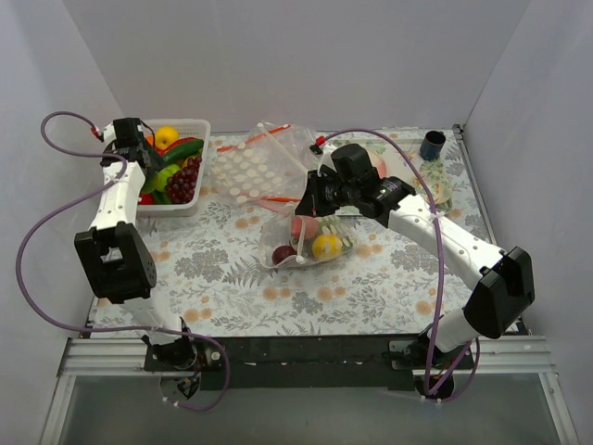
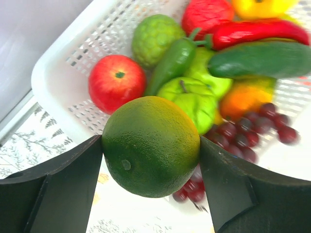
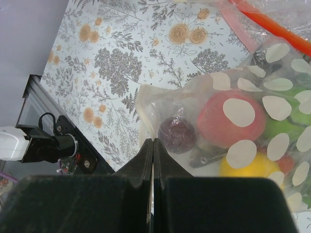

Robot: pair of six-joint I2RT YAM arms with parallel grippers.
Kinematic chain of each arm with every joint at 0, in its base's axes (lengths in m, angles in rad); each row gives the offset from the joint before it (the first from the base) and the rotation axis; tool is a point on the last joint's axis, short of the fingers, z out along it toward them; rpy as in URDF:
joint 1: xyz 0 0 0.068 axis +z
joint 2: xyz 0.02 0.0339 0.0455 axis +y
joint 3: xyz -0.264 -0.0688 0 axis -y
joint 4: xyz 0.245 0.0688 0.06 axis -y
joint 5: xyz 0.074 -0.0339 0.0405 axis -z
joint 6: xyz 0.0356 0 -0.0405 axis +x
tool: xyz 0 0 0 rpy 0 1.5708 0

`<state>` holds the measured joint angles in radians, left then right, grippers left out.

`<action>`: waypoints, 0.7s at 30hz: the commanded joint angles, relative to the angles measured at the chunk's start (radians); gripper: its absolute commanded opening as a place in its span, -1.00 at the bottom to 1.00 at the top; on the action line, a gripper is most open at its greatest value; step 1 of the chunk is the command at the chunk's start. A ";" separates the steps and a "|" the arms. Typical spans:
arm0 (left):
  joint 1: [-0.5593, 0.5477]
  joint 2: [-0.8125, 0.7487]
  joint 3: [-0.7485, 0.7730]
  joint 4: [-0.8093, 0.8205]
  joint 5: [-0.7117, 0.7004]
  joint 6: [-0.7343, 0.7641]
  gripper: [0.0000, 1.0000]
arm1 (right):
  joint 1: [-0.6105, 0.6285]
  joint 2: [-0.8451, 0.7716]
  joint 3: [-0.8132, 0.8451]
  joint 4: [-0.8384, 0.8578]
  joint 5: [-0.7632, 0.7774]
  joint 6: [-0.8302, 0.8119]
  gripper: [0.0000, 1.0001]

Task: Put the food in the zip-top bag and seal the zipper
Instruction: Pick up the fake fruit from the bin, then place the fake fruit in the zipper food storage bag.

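While the left hand (image 2: 151,167) pinches a green citrus fruit (image 2: 151,145) between its two black fingers (image 2: 63,189), it hangs above the left end of the white slatted basket (image 2: 58,63). Below the fruit the basket holds a red apple (image 2: 116,82), a green chilli (image 2: 172,63), a red chilli (image 2: 252,31), a cucumber (image 2: 262,58) and purple grapes (image 2: 252,126).

The zip-top bag (image 1: 269,162) lies in the middle of the floral tabletop (image 1: 232,278), just right of the basket. A red round fruit (image 3: 231,116), a dark purple one (image 3: 177,133) and a yellow one (image 3: 243,167) sit inside its near end. Its red zipper (image 3: 272,23) runs along the far side.

The right hand (image 3: 153,145) is over the bag, fingers pressed together, their tips at the bag's crinkled edge. Whether any film is caught between them cannot be told.
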<state>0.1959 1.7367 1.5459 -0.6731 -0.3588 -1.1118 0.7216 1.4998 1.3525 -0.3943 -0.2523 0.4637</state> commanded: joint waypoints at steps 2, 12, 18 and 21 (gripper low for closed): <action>-0.056 -0.169 -0.015 -0.002 0.080 -0.013 -0.10 | 0.007 0.013 0.059 0.005 0.021 -0.008 -0.97; -0.225 -0.483 -0.273 0.043 0.397 -0.137 -0.11 | 0.015 0.017 0.082 -0.015 0.079 -0.005 -0.97; -0.368 -0.647 -0.417 0.069 0.543 -0.244 -0.11 | 0.015 0.037 0.114 -0.029 0.120 0.007 -0.97; -0.441 -0.675 -0.464 0.084 0.576 -0.275 -0.12 | 0.015 0.054 0.143 -0.043 0.130 0.015 -0.97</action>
<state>-0.1791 1.1183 1.1267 -0.6209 0.1116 -1.3125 0.7338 1.5352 1.4220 -0.4301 -0.1577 0.4679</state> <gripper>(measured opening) 0.736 0.023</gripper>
